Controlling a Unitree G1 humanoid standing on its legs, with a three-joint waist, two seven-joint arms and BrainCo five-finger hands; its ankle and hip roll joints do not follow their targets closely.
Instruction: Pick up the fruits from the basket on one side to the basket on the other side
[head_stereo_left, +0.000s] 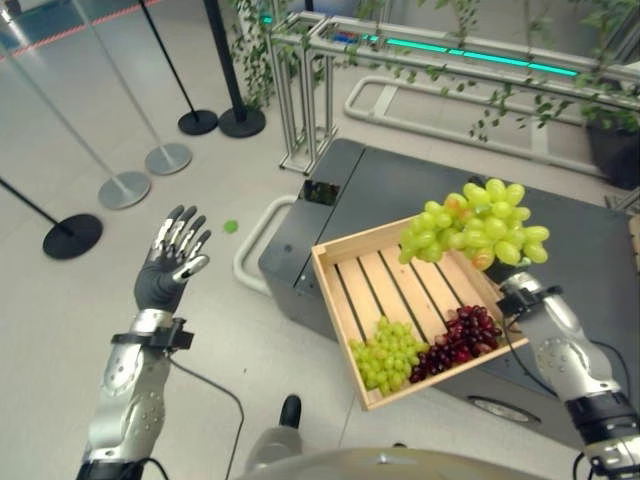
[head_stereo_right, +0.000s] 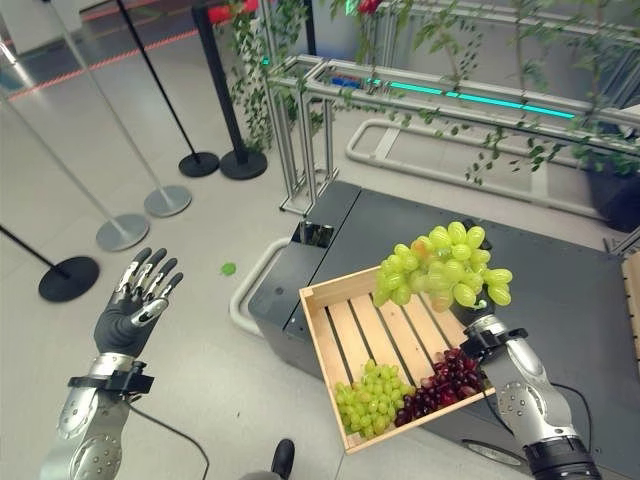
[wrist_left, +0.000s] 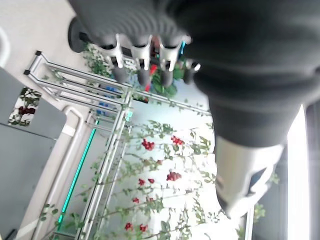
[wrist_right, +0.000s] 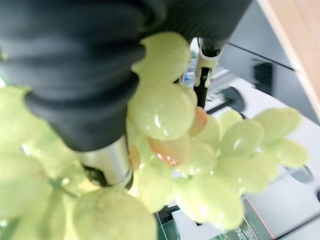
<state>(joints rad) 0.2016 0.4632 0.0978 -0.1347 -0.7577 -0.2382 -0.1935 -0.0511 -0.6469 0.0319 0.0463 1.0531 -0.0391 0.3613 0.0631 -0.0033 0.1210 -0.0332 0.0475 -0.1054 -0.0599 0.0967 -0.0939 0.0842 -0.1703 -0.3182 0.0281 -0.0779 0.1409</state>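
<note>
A wooden crate (head_stereo_left: 340, 300) rests on a dark grey platform (head_stereo_left: 400, 190).

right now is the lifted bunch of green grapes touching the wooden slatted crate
Apart. The right eye view shows the lifted green grape bunch in the right hand, raised above the wooden slatted crate.

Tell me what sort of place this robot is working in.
Probably a public lobby or exhibition hall, not a kitchen: black queue-barrier posts on round bases stand on a pale polished floor, and silver metal railings draped with green vines run behind the dark grey counter.

green grape bunches (head_stereo_left: 478, 224): 2 | red grape bunch (head_stereo_left: 460, 340): 1 | crates (head_stereo_left: 345, 262): 2
</note>
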